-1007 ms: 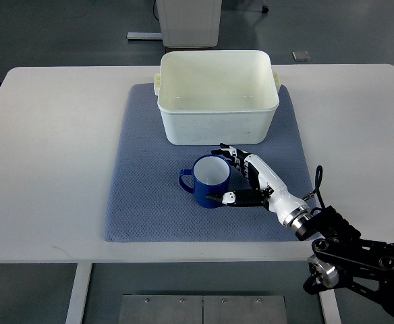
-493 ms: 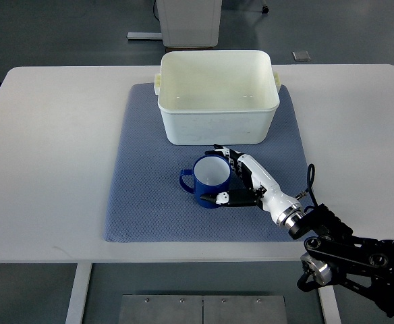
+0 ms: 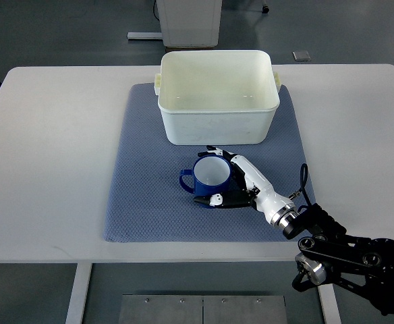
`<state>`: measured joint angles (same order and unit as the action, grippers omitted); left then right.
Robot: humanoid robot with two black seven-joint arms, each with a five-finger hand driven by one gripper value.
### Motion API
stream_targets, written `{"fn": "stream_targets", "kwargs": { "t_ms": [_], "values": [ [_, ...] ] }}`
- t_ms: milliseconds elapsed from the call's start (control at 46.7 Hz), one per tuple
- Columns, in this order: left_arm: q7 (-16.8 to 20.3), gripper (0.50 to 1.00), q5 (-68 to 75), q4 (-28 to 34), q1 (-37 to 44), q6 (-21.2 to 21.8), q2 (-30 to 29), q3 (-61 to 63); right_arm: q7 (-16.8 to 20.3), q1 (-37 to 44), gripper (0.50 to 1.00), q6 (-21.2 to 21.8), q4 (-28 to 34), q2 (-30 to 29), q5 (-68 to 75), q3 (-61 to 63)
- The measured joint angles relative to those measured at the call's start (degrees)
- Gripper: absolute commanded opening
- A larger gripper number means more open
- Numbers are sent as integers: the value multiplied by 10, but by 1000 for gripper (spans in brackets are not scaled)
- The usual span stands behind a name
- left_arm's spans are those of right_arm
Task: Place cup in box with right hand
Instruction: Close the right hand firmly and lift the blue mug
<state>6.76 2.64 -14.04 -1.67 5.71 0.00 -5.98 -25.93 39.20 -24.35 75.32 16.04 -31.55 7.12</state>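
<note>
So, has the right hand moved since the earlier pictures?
Yes. The right hand has slid left, away from the mat's right edge, and its fingers now wrap further around the blue cup. The cup itself stays put below the white box.

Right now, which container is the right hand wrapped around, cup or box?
The blue cup on the mat: the right hand curls around its right side. The white box stands beyond it, untouched.

One blue cup [image 3: 210,177] stands at the mat's centre. One white box [image 3: 218,96] sits at twelve o'clock from it. One blue-grey mat [image 3: 143,189] covers one white table [image 3: 48,162]. One robot hand [image 3: 241,182] shows, at four o'clock.
</note>
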Motion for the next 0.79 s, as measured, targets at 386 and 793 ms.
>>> {"fn": "stream_targets", "kwargs": {
  "t_ms": [386, 793],
  "values": [
    [0, 1000, 0, 0, 0, 0, 0, 0, 4, 22, 711, 0, -2, -1, 0, -29],
    [0, 1000, 0, 0, 0, 0, 0, 0, 4, 42, 500, 0, -1, -1, 14, -34]
  ]
}}
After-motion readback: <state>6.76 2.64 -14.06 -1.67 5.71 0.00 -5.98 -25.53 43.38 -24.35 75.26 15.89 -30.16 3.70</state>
